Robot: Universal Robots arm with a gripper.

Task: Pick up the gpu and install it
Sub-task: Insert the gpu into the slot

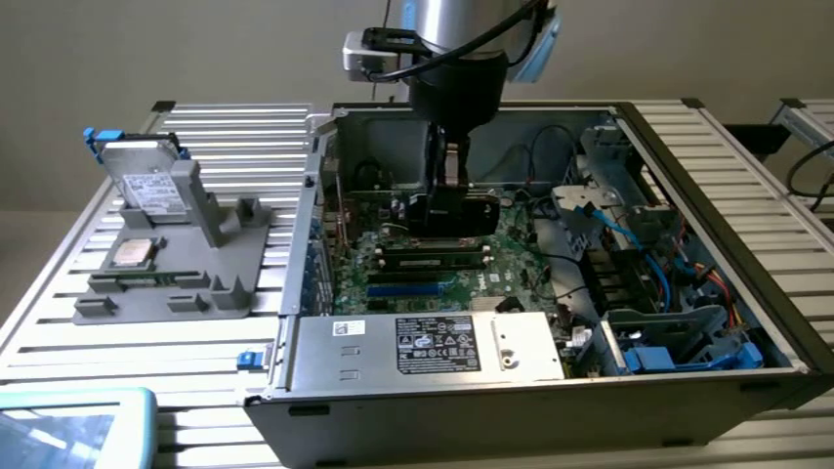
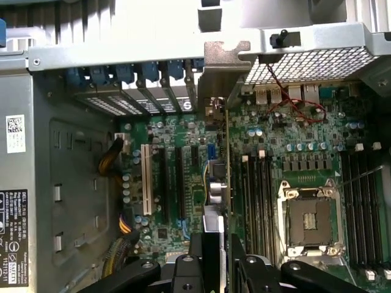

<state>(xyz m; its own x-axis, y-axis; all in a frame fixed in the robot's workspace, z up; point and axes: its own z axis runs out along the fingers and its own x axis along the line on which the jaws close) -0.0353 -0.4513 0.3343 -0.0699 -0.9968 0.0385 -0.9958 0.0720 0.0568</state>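
Observation:
The gpu (image 2: 228, 160) appears edge-on in the wrist view as a thin dark card with a silver bracket (image 2: 225, 58) at its far end. It hangs over the green motherboard (image 2: 278, 152), in line with the expansion slots (image 2: 174, 183). My gripper (image 2: 217, 259) is shut on the card's near end, one black finger on each side. In the exterior view the gripper (image 1: 450, 186) reaches down into the open computer case (image 1: 678, 391) with the black gpu (image 1: 447, 213) just above the board.
On the exterior view's left, a grey fixture (image 1: 195, 293) holds a silver drive with a blue tab (image 1: 146, 181) and a square processor chip (image 1: 135, 252). Inside the case are a power supply (image 1: 431, 344), blue cables (image 1: 651, 264), an open processor socket (image 2: 308, 221) and memory slots (image 2: 256, 183).

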